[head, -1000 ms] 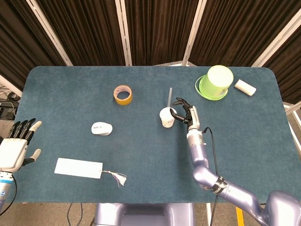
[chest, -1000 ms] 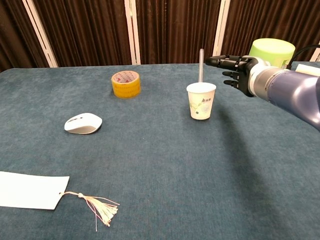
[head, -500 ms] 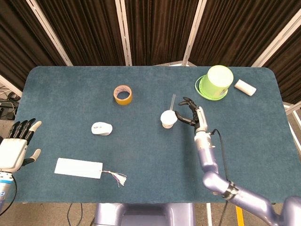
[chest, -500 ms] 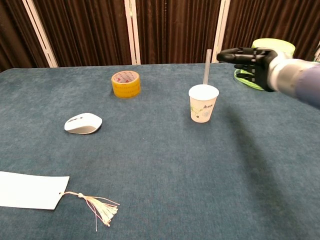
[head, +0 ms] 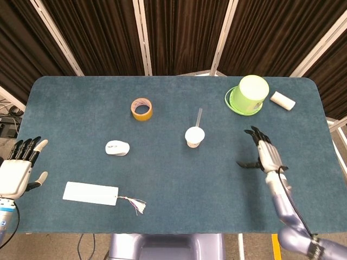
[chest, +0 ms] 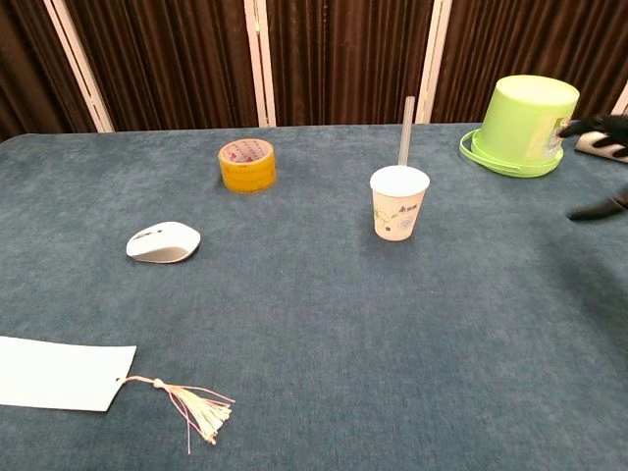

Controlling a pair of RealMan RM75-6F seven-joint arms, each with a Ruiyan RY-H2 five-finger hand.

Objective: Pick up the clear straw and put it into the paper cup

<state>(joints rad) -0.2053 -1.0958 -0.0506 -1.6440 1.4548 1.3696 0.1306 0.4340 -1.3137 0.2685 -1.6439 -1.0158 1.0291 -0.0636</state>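
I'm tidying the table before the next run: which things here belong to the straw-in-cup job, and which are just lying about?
Job: clear straw, standing in the paper cup; right hand, open and apart from the cup.

Lying about: yellow tape roll, white mouse, tasselled white card, upturned green bucket, small white block.

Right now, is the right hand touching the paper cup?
Apart. The head view shows the right hand open, with bare table between it and the paper cup; the straw stands in the cup.

You can't read any words here: the print on the paper cup is too small to make out.
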